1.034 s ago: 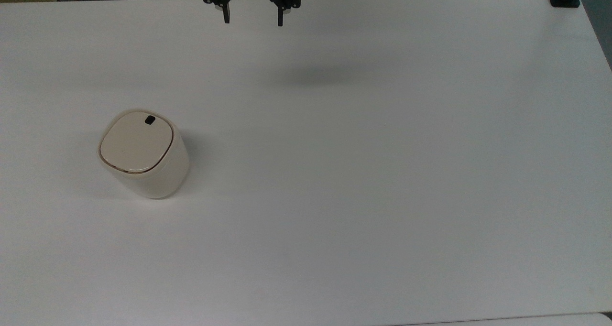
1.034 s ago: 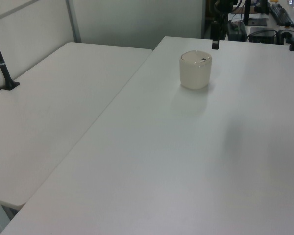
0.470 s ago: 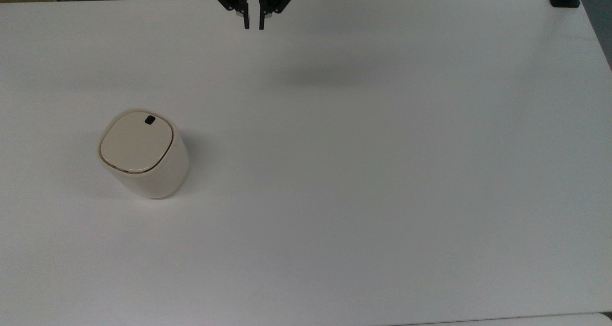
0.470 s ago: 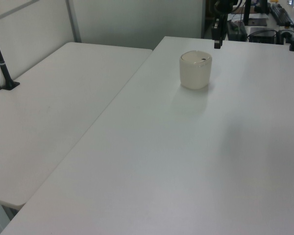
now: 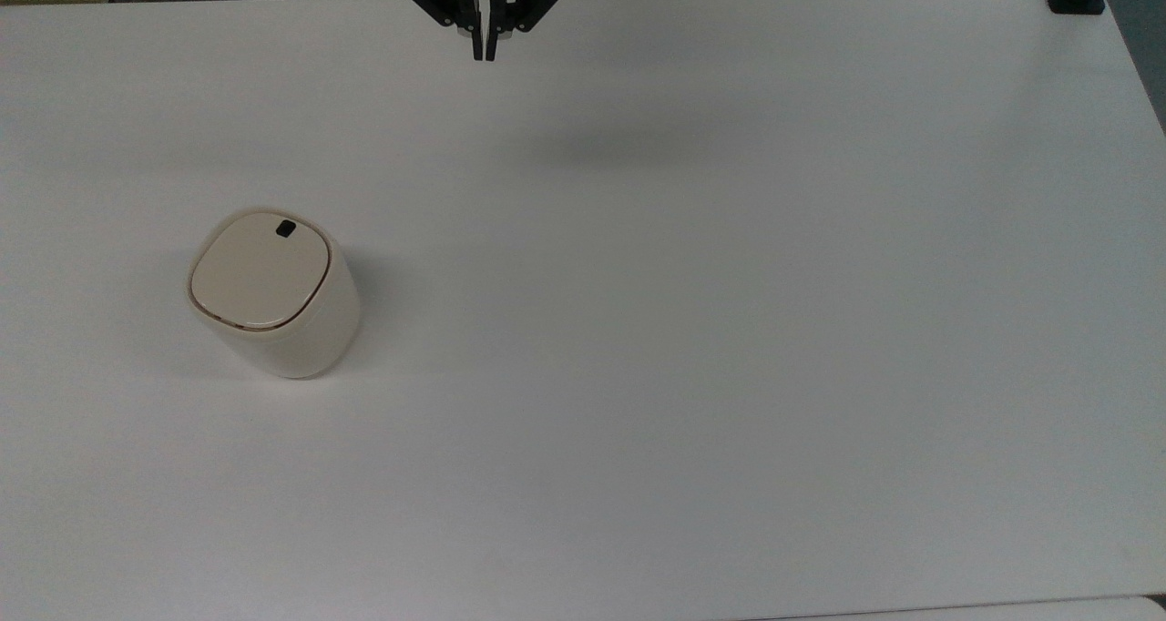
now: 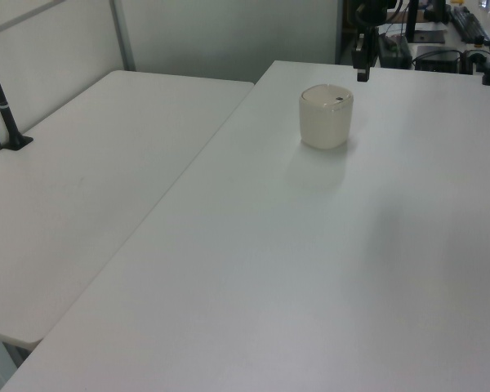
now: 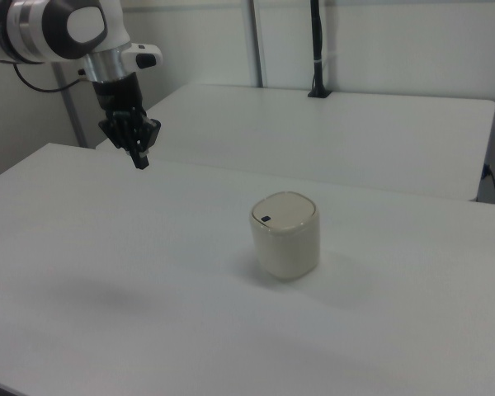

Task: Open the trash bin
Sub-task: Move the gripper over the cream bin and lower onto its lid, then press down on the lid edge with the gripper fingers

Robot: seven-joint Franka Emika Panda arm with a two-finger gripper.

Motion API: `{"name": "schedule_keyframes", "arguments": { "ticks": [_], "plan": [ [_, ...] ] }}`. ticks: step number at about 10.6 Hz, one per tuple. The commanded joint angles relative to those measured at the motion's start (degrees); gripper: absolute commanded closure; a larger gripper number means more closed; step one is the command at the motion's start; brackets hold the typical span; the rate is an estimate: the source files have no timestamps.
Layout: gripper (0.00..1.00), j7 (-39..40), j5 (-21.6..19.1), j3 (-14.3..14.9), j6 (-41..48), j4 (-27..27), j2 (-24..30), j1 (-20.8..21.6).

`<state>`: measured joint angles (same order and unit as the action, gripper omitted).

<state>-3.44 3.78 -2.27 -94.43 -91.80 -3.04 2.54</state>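
Closed bin on a white worktop, with the claw raised well away from it.

The trash bin (image 5: 273, 293) stands upright toward the top view's left on the worktop (image 5: 692, 348), its lid (image 5: 260, 270) flat and shut, the black button (image 5: 285, 229) at the lid's far edge. The bin's hinge is too small to make out. The claw (image 5: 484, 55) hangs above the worktop's far edge, its fingers pressed together on nothing; in the top view the arm above it is cut off. In the right view the claw (image 7: 140, 162) is clear of the bin (image 7: 285, 235).
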Motion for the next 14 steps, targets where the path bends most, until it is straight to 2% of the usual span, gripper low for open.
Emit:
{"name": "schedule_keyframes", "arguments": {
  "ticks": [1,3,8,10,14],
  "plan": [
    [0.91,0.72,-0.36,1.03,-2.51,-0.14,-1.26,-0.86],
    [0.93,0.28,-0.44,1.21,-5.92,0.56,-4.06,-3.75],
    [1.0,-2.53,-0.36,1.56,-21.99,0.57,-11.61,-11.75],
    [1.0,-4.11,1.12,2.35,-27.02,0.57,-14.35,-12.73],
    [1.0,-4.03,3.68,3.76,-27.48,0.48,-17.43,-13.17]
  ]
}}
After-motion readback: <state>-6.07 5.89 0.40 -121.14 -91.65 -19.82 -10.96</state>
